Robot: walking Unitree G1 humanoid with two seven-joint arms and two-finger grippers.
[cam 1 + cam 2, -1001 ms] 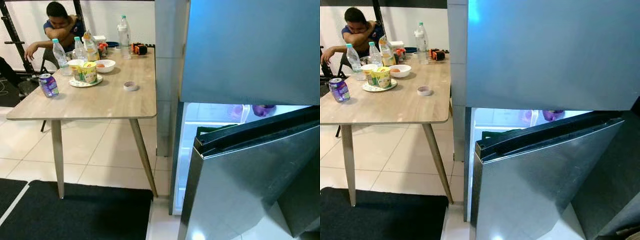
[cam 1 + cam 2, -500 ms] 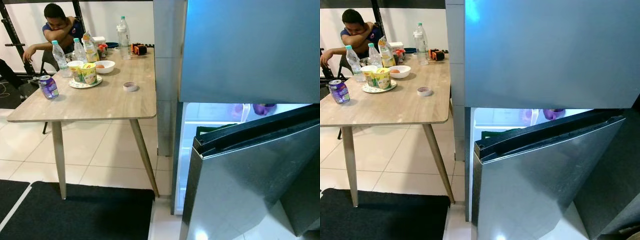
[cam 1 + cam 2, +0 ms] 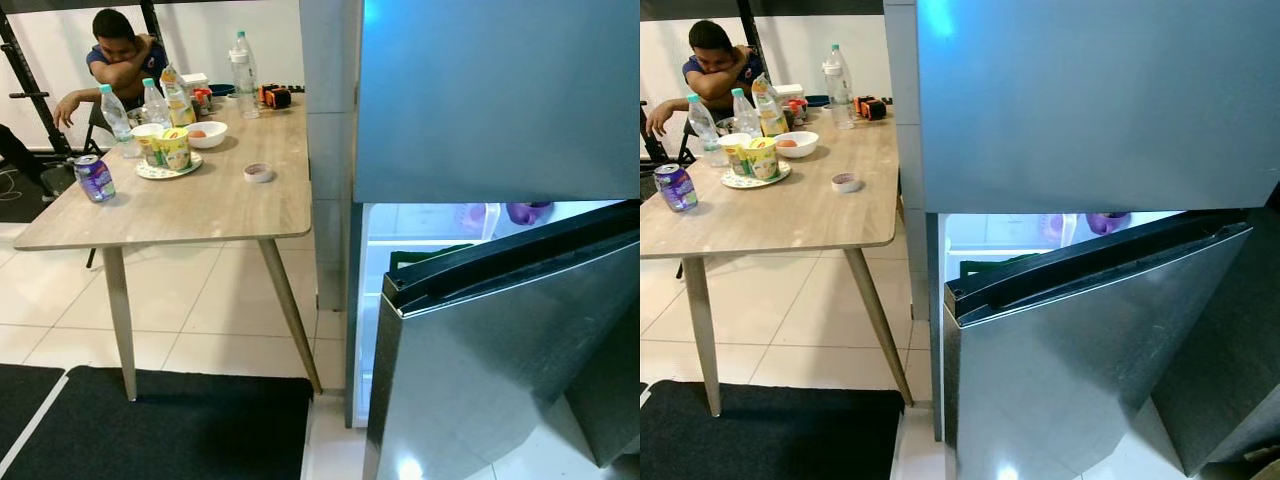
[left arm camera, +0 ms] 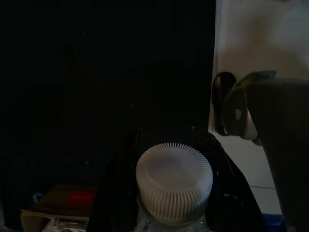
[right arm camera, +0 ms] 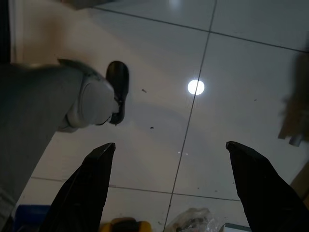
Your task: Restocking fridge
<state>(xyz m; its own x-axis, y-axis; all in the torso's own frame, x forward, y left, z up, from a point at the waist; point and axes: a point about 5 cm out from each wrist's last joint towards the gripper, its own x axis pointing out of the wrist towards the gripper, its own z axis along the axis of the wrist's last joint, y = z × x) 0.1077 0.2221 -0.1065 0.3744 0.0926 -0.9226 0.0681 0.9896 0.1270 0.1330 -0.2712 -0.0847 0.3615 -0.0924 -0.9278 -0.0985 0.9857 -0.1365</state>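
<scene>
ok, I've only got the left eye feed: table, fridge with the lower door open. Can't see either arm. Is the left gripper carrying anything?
Observer: Yes. The left gripper is shut on a bottle with a white ribbed cap, seen in the dark left wrist view.
Operator: And the right one?
Observer: The right gripper is open and holds nothing; it hangs over the tiled floor.
Operator: Anything near it?
Observer: The robot's own foot stands on the tiles beside it.
</scene>
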